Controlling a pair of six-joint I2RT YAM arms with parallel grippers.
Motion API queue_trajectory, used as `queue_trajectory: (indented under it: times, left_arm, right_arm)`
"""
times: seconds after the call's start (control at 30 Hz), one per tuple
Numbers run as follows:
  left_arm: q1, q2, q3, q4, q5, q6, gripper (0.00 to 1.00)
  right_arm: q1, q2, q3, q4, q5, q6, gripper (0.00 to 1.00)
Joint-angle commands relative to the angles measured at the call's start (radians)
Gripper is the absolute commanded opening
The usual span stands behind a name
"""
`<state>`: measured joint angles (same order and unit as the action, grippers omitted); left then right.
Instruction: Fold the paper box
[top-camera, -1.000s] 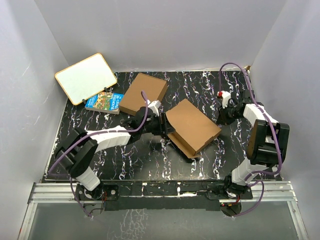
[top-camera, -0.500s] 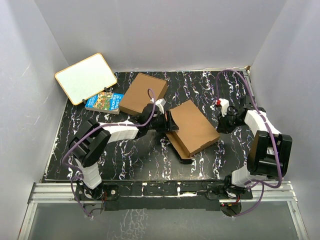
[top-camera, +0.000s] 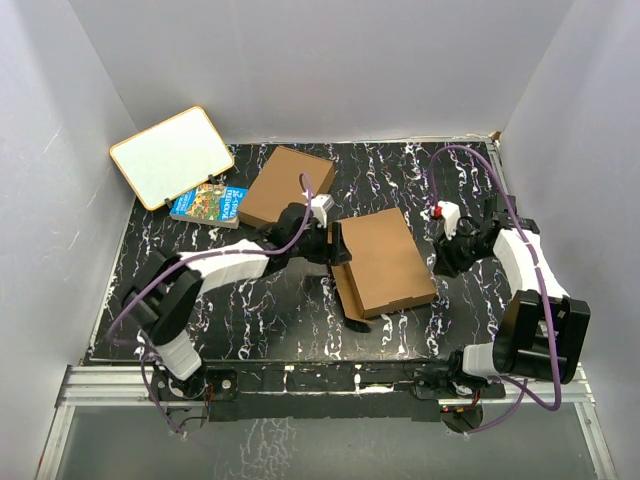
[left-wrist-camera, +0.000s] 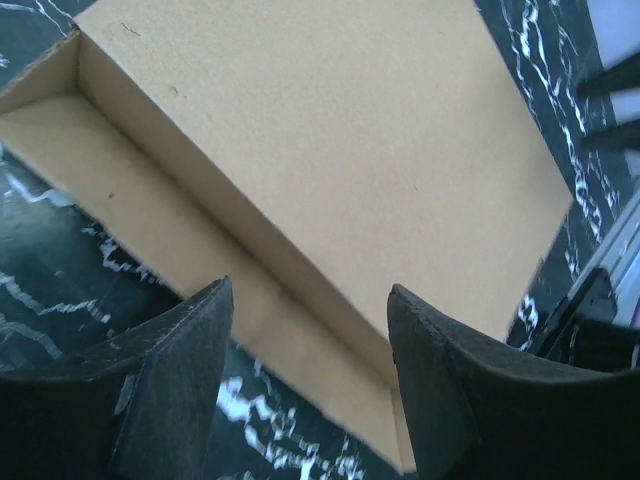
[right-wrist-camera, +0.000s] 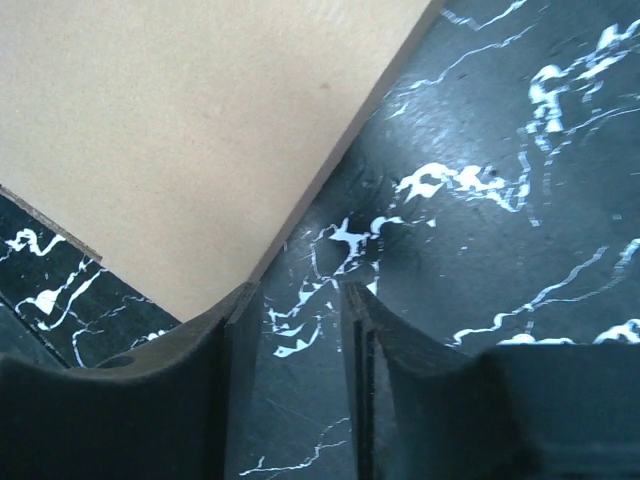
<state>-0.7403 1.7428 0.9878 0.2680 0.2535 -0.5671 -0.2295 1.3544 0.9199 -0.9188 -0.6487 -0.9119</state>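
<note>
The paper box (top-camera: 385, 260) lies at the table's centre, a brown cardboard mailer with its lid nearly down. A side flap (top-camera: 347, 292) sticks out at its near-left. My left gripper (top-camera: 335, 245) is open at the box's left edge. In the left wrist view its gripper (left-wrist-camera: 310, 290) straddles the gap under the lid, showing the box (left-wrist-camera: 330, 150) and its inner wall. My right gripper (top-camera: 450, 255) sits just right of the box, narrowly open and empty. In the right wrist view its gripper (right-wrist-camera: 293, 295) has only table between the fingers, beside the box's corner (right-wrist-camera: 180, 130).
A second plain brown flat box (top-camera: 288, 187) lies behind the left gripper. A colourful book (top-camera: 208, 203) and a white board (top-camera: 172, 156) sit at the back left. White walls close in the table (top-camera: 250, 310) on three sides.
The paper box has turned from a diagonal lie to nearly square with the table, and its lid has come lower. My left gripper followed its left edge. My right wrist shifted slightly nearer.
</note>
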Motion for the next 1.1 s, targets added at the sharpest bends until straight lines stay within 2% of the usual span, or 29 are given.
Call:
queue_trajectory:
  times: [0.0,0.1,0.2,0.27,0.43,0.5,0.7,0.87,1.07]
  left_arm:
    - [0.007,-0.249,-0.078,-0.075,0.006,0.236,0.62]
    - [0.005,-0.405,-0.205,-0.015,0.081,0.348,0.65]
    - [-0.024,-0.549,-0.344,0.137,0.199,0.454,0.67]
    - [-0.063,-0.600,-0.420,0.232,0.241,0.553,0.66]
    - [-0.254,-0.667,-0.530,0.314,0.200,0.869,0.70]
    - [-0.308,-0.654,-0.534,0.313,0.166,0.961,0.71]
    - [-0.430,-0.507,-0.462,0.261,0.086,1.056,0.68]
    - [-0.454,-0.382,-0.392,0.249,0.061,1.059,0.51]
    - [-0.465,-0.253,-0.337,0.281,0.001,1.063,0.49]
  right_arm:
    - [-0.004,-0.056,0.098,0.021,-0.016,0.043,0.45]
    - [-0.004,-0.071,0.115,0.016,-0.173,0.068,0.54]
    - [-0.004,-0.056,0.095,0.027,-0.406,0.104,0.62]
    - [-0.004,-0.028,0.074,0.047,-0.517,0.126,0.64]
    - [-0.008,0.019,0.019,0.072,-0.549,0.093,0.65]
    - [-0.018,0.020,-0.004,0.089,-0.560,0.084,0.66]
    - [-0.060,0.001,-0.047,0.139,-0.584,0.092,0.66]
    - [-0.073,0.003,-0.053,0.161,-0.571,0.109,0.66]
    - [-0.074,0.005,-0.057,0.174,-0.550,0.128,0.66]
